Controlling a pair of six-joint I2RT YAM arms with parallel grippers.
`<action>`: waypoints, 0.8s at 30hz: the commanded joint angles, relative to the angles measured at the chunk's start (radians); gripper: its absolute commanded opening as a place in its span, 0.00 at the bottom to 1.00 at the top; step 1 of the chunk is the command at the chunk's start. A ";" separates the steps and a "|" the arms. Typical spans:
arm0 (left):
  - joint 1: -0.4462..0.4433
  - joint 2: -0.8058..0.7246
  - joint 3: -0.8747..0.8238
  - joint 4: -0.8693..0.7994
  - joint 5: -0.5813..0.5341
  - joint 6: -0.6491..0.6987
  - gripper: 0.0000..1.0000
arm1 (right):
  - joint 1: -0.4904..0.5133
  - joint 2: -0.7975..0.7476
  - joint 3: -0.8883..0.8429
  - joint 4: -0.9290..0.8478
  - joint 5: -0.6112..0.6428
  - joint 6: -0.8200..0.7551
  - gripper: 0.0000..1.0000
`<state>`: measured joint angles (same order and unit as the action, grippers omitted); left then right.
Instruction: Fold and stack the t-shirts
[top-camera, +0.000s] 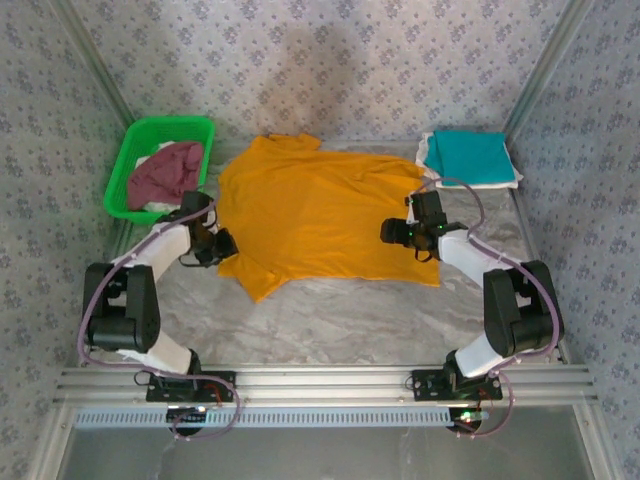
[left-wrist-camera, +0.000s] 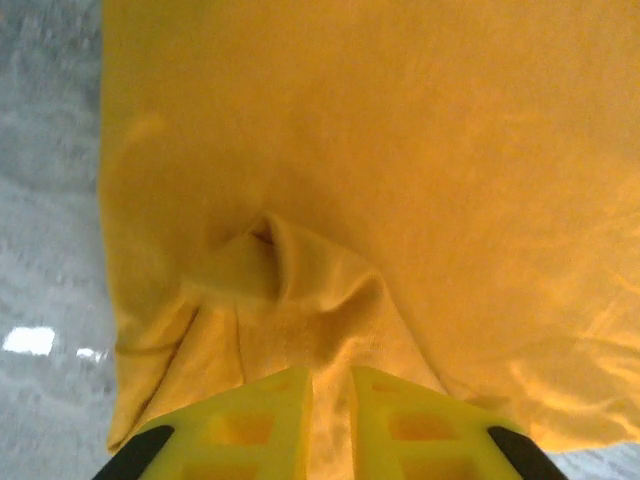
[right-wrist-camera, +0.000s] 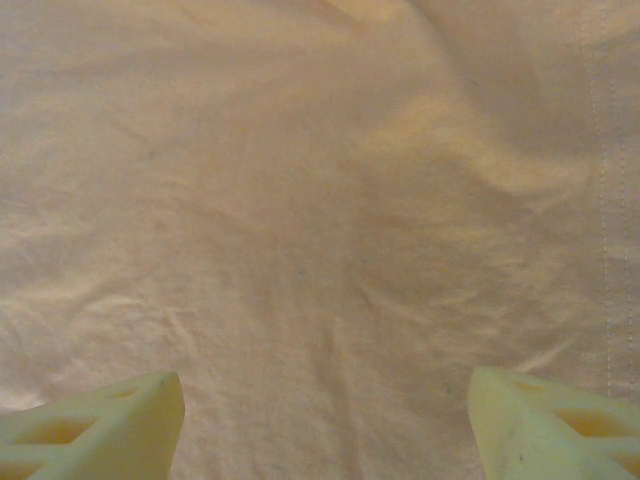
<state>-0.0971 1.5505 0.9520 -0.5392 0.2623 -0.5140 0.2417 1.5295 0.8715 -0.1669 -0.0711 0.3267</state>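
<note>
So, early days: the teal tee (top-camera: 470, 155) sits folded at the far right, the maroon tee (top-camera: 165, 172) lies in the basket (top-camera: 121, 172), and the orange tee (top-camera: 320, 215) lies flat mid-table, unfolded. Its collar points to the left; I judge its long axis runs left-right. The left gripper (left-wrist-camera: 330, 385) has its fingers nearly together over a bunched fold, and I can't tell if they pinch it. The right gripper (right-wrist-camera: 325, 420) is spread wide and empty.
</note>
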 joint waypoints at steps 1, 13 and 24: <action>0.006 -0.035 -0.019 0.061 -0.024 0.011 0.39 | 0.001 -0.010 0.035 -0.044 -0.002 0.018 0.77; 0.160 -0.268 -0.297 0.112 -0.068 -0.001 0.50 | 0.033 0.030 0.061 -0.020 -0.021 -0.005 0.77; 0.113 -0.159 -0.206 0.197 0.019 0.026 0.44 | 0.079 0.043 0.071 -0.024 0.009 -0.005 0.77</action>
<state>0.0410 1.3861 0.6781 -0.3717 0.2661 -0.5049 0.3138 1.5673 0.9207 -0.1757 -0.0818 0.3248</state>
